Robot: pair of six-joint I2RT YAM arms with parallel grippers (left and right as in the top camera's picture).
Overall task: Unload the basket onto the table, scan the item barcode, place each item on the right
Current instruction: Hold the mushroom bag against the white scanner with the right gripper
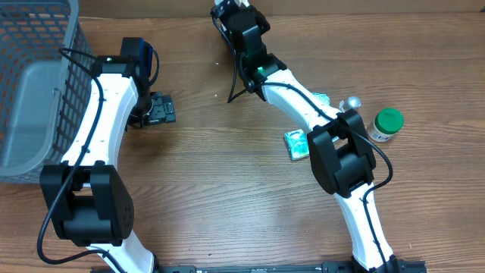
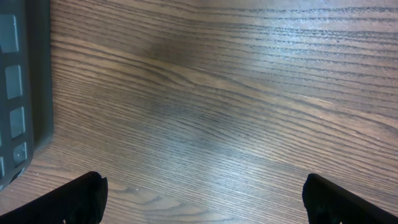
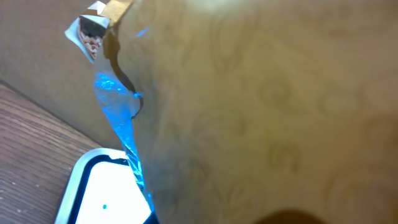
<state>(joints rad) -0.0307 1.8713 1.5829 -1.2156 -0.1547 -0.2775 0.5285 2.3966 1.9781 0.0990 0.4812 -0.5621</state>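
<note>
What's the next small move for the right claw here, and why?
Probably rotate the wrist slightly so the tan item turns its face toward the scanner. The right claw appears to hold it just above the scanner, but the blue light only catches its edge and no barcode shows.

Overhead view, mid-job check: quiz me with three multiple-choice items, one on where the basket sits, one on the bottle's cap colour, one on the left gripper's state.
1. Where is the grey basket?
A) at the picture's left edge
B) between the arms
C) at the right edge

2. What colour is the cap of the bottle?
A) red
B) green
C) white

3. How is the left gripper?
A) shut on a packet
B) open, holding nothing
C) out of view

Answers:
1 A: it fills the upper left corner.
2 B: the cap shows green from above.
3 B: the left wrist view shows its fingers wide apart over the table.
</note>
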